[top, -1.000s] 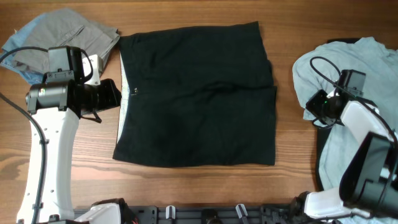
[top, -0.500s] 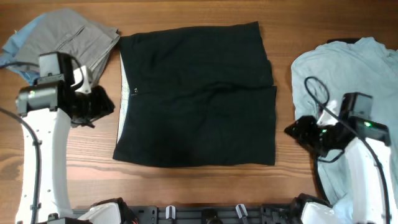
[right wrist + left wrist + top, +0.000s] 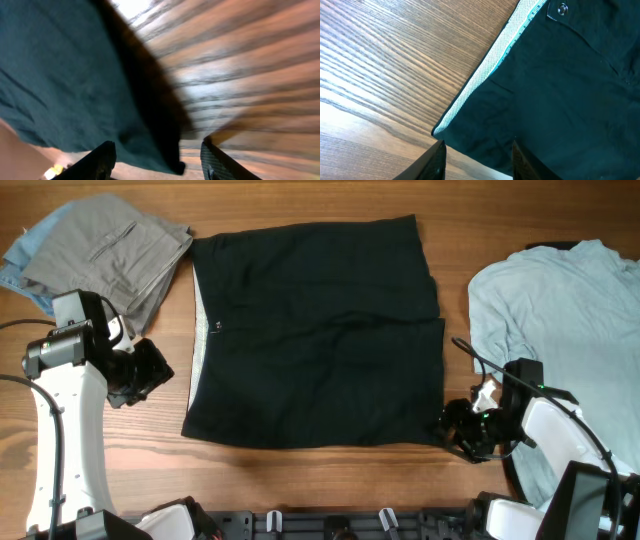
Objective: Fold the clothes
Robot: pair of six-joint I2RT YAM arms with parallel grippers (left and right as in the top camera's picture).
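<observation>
Judging by the layout, the black shorts [image 3: 315, 330] have no fold yet: they lie spread flat at the middle of the tabletop [image 3: 300, 490]. Left claw [image 3: 160, 368], fingers apart, hovers just off the waistband edge at left. Right claw [image 3: 450, 430], fingers apart, is at the lower-right corner and grips nothing. Grey trousers [image 3: 110, 255] at far left lie folded; the T-shirt [image 3: 560, 310] at right lies rumpled, apparently awaiting its turn

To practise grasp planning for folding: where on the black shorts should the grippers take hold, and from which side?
Probably its two near corners, left gripper from the left, right gripper from the right: the black shorts lie flat, so only edges offer a lip.
</observation>
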